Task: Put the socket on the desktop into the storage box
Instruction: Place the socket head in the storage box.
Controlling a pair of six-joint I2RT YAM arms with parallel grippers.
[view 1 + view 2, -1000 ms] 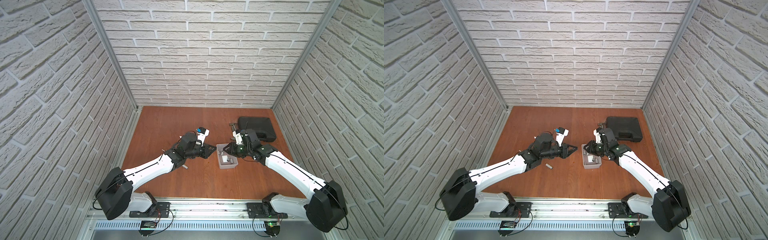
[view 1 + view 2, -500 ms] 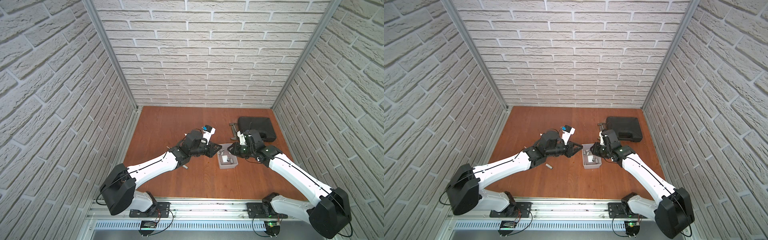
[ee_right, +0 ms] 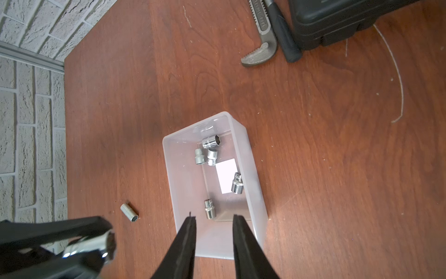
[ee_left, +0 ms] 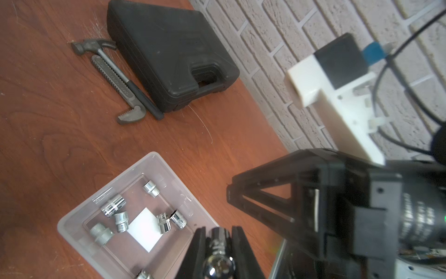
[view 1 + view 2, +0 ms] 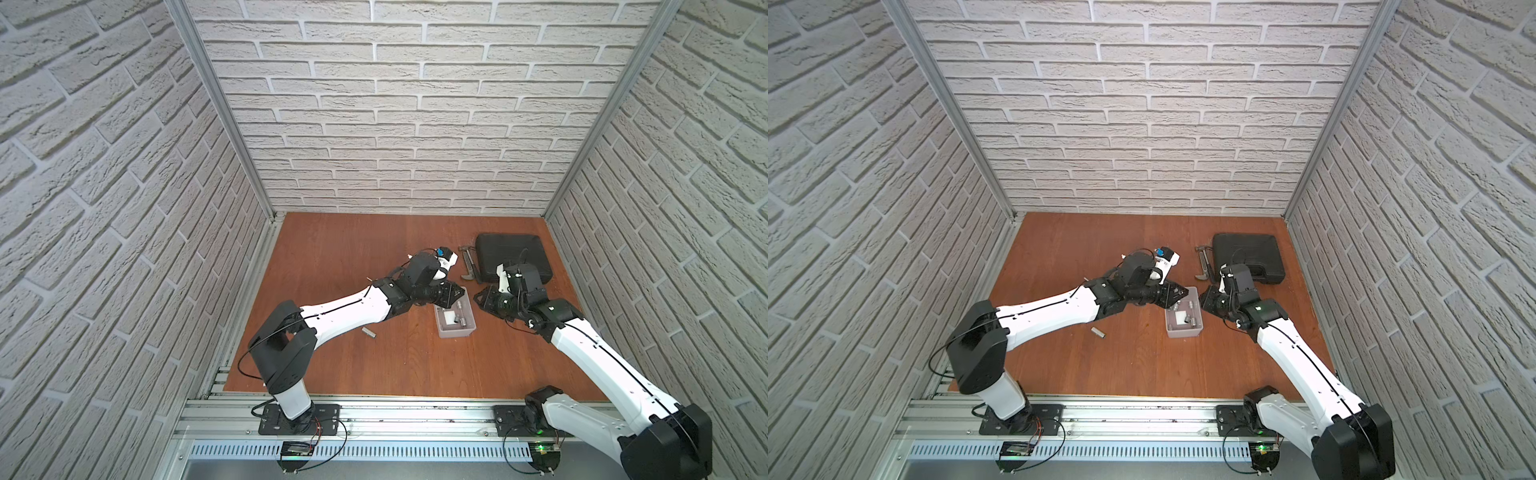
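Step in hand: delivery. My left gripper (image 4: 218,235) is pinching the held socket (image 4: 218,256), a chrome one, at the 11 o'clock rim of the storage box (image 3: 178,183). I cannot tell whether it is fully inside the rim line.

Next move: I would carry the held socket inward until it hangs clear over the box floor. I would then part the jaws low, so that it does not bounce out.

My right gripper (image 3: 213,217) hangs at the box's 2 o'clock side. Its jaws are spread and it grips nothing.

Box contents: several chrome sockets (image 3: 211,141), lying around a white patch (image 3: 225,176).

Outstanding: a loose socket (image 5: 368,331) lies on the desktop (image 3: 313,145) at the box's 9 o'clock, apart from it.
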